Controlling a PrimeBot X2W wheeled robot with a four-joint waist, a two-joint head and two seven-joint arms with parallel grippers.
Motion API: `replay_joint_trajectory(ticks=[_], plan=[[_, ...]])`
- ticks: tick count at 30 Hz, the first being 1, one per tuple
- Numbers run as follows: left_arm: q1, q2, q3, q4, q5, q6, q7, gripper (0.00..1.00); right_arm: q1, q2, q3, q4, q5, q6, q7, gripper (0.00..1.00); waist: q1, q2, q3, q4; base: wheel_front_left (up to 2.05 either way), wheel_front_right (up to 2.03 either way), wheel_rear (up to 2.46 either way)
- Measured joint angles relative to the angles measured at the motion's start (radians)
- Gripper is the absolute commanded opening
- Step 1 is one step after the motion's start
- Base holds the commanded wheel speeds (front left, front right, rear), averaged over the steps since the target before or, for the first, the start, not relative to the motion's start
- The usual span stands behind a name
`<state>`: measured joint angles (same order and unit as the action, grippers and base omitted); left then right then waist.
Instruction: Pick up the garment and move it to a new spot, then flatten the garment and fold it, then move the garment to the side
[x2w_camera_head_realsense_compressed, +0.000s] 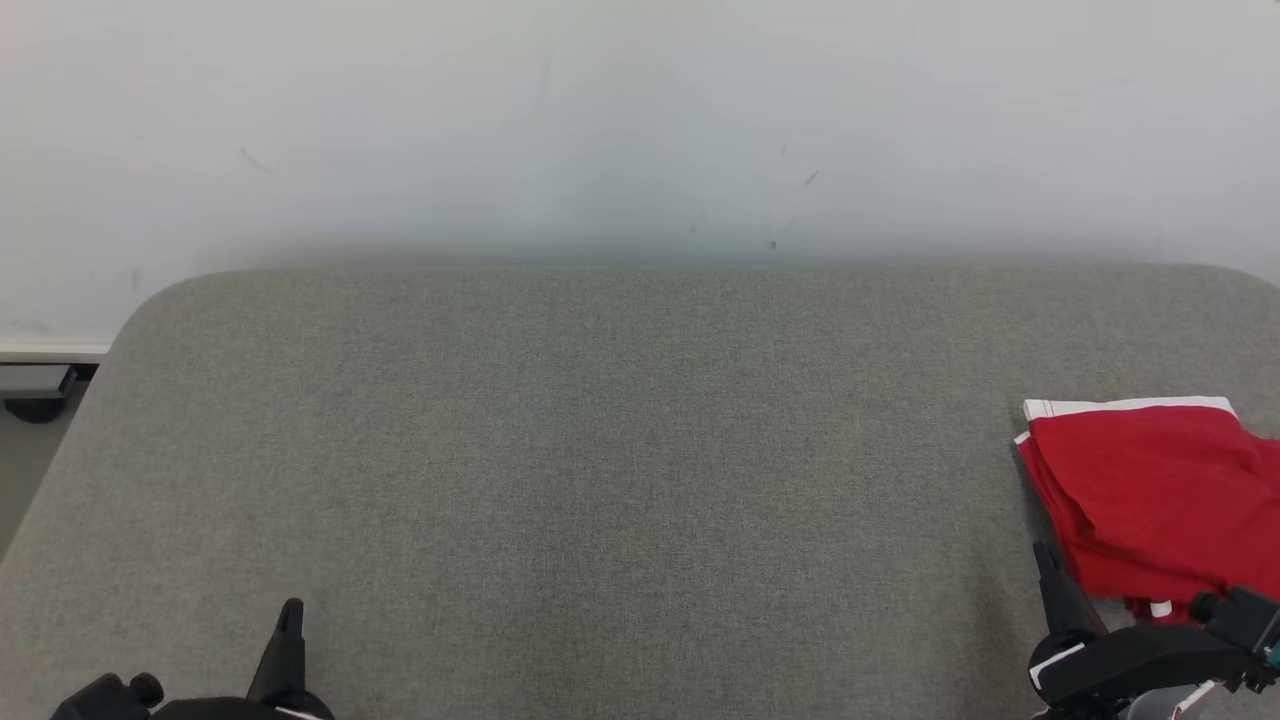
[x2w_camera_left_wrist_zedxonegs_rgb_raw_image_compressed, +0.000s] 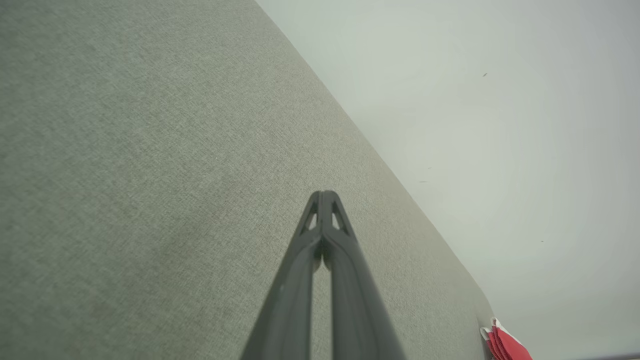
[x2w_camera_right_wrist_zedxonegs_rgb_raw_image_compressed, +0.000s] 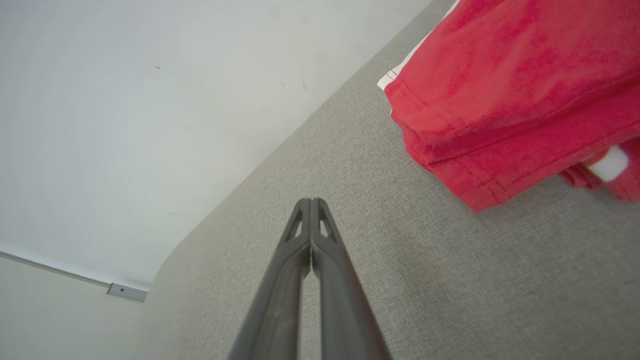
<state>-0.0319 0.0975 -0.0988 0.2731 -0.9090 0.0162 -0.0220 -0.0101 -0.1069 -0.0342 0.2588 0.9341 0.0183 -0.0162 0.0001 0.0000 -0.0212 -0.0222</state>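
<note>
Folded red fabric garment (x2w_camera_head_realsense_compressed: 1150, 490) is lying white-trimmed edge toward the pale wall (x2w_camera_head_realsense_compressed: 640, 120), right part running off frame, long axis unclear; dark-fingered left gripper (x2w_camera_head_realsense_compressed: 290, 612) and right gripper (x2w_camera_head_realsense_compressed: 1043, 552) are resting clenched, empty.

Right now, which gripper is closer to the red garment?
Right. The right gripper is shut just beside the red garment, at its left edge and not touching it. The left gripper, also shut, is far off toward the table's left side.

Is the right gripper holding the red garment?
No, the right gripper is shut and empty; the red garment lies apart from it on the table.
</note>
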Motion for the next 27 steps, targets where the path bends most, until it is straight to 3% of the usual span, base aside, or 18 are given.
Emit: replay_joint_trajectory(ticks=[27], plan=[[-0.02,-0.028,0.094,0.009,-0.337,-0.07,0.067,0.0,-0.028,0.03,-0.05,0.023,0.327,0.049,0.068,0.0,0.0,0.0,0.012,0.011,0.0,0.0,0.0]])
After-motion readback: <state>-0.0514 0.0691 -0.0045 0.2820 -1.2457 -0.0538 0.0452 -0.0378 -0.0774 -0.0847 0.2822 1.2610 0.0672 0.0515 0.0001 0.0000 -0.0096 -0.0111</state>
